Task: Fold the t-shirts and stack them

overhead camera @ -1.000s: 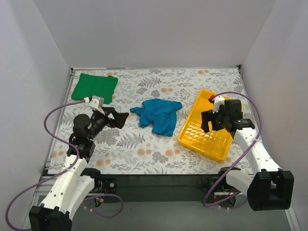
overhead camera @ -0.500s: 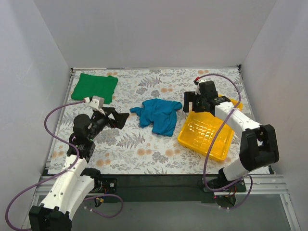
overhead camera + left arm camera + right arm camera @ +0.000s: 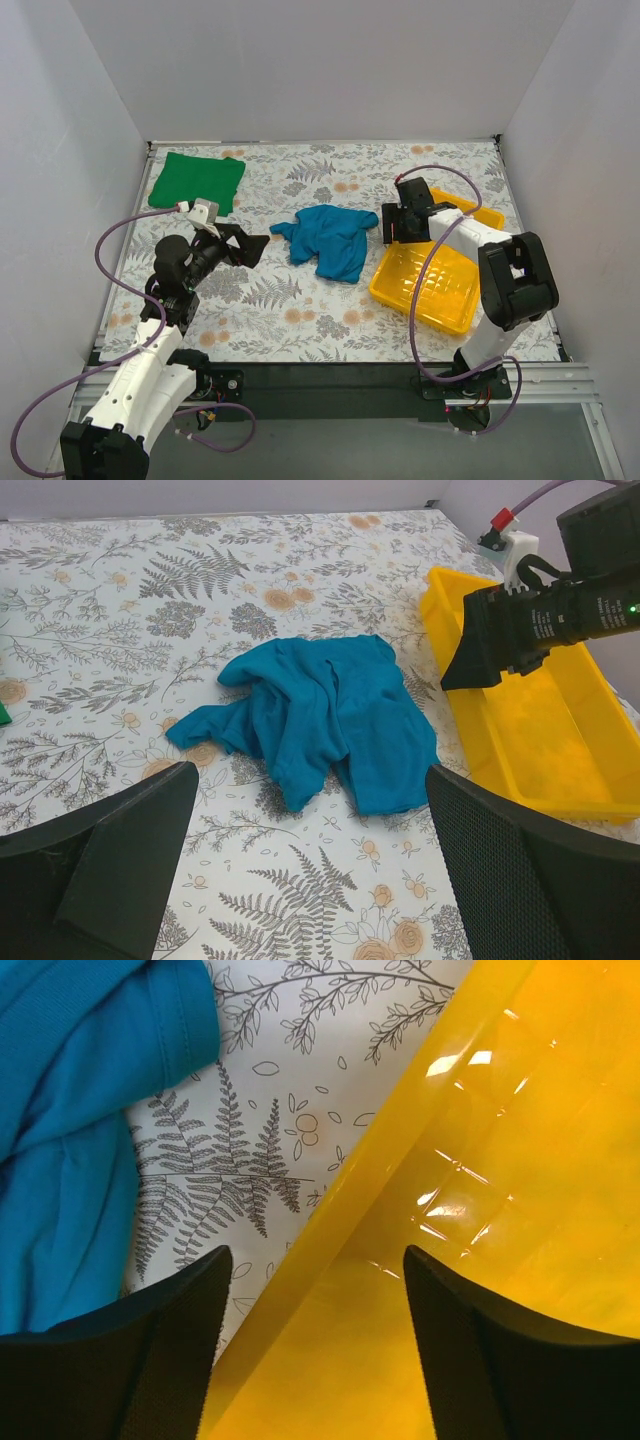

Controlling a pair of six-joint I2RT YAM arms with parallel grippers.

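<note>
The crumpled blue shirt [image 3: 330, 240] lies mid-surface [image 3: 290, 310], and the folded green shirt [image 3: 197, 180] sits in the far left corner. The right fingers [image 3: 391, 226], wide open and empty, hang over the yellow tray [image 3: 440, 300] rim just beside the blue shirt. Dropping here, they could snag the tray instead. The left fingers [image 3: 250, 248] gape empty too.

Plain teal-blue t-shirt [image 3: 330, 240], no print. Plain bright green t-shirt [image 3: 197, 181], same deal. Tray [image 3: 430, 290] glossy yellow with a moulded grid on its floor. Table cover [image 3: 300, 305] white with grey ferns and leaves plus small orange flowers. Left gripper [image 3: 252, 243] and right gripper [image 3: 312, 1310] black. Arms [image 3: 140, 380] white with black joints. Cables [image 3: 98, 255] purple. Walls [image 3: 320, 70] plain pale grey.
</note>
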